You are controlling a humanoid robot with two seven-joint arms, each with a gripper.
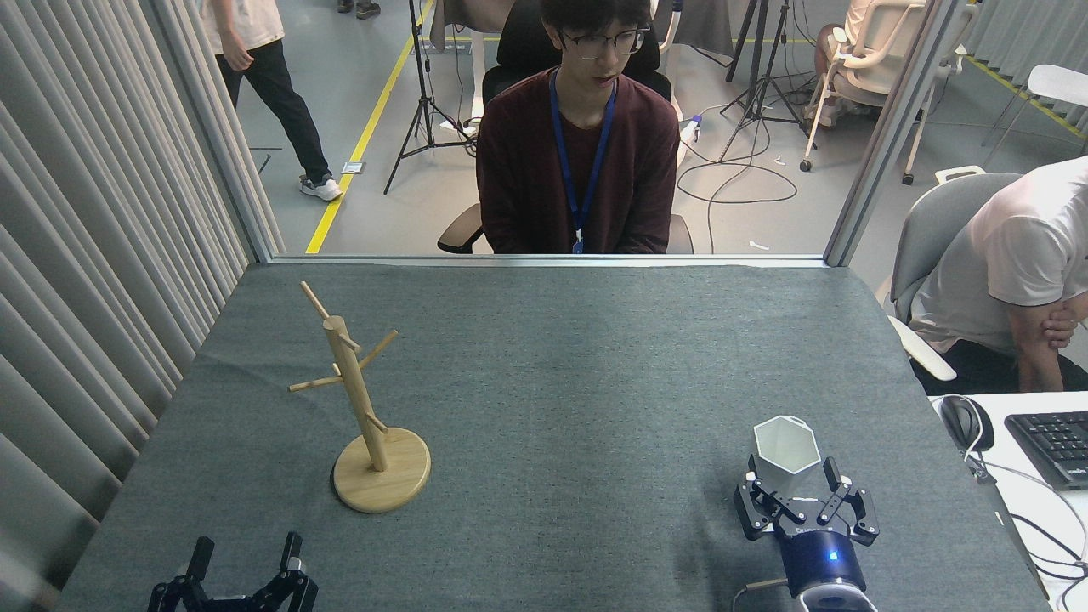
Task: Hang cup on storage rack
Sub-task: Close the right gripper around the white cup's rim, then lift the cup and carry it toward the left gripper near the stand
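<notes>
At the far left, vertical grey blinds [76,255] hang along the side of the bench [561,357], which is covered with a grey-green cloth. At the bottom left edge the left end effector [246,557] rests low over the cloth with its two dark fingers spread apart and nothing between them. Just beyond it, on the left half of the bench, the storage rack [361,408] stands on its round wooden disc base, its slim post leaning a little to the left in this view and its angled pegs all bare. A wide stretch of bare cloth lies between the rack and the right side. Behind the far edge of the bench a person in a dark red top [578,161] with a blue lanyard sits in a chair, and another person walks at the upper left. On the right half of the bench, near the front, the cup [784,455] stands upright with its hexagonal rim open to the top, well apart from the rack. The right end effector [795,476] comes up from the bottom edge with its fingers spread on either side of the cup's lower body; whether the pads touch the cup cannot be told. At the far right a mouse [965,422] and a keyboard [1054,442] lie on a white desk, beside a seated person in a pale shirt [1011,263].
</notes>
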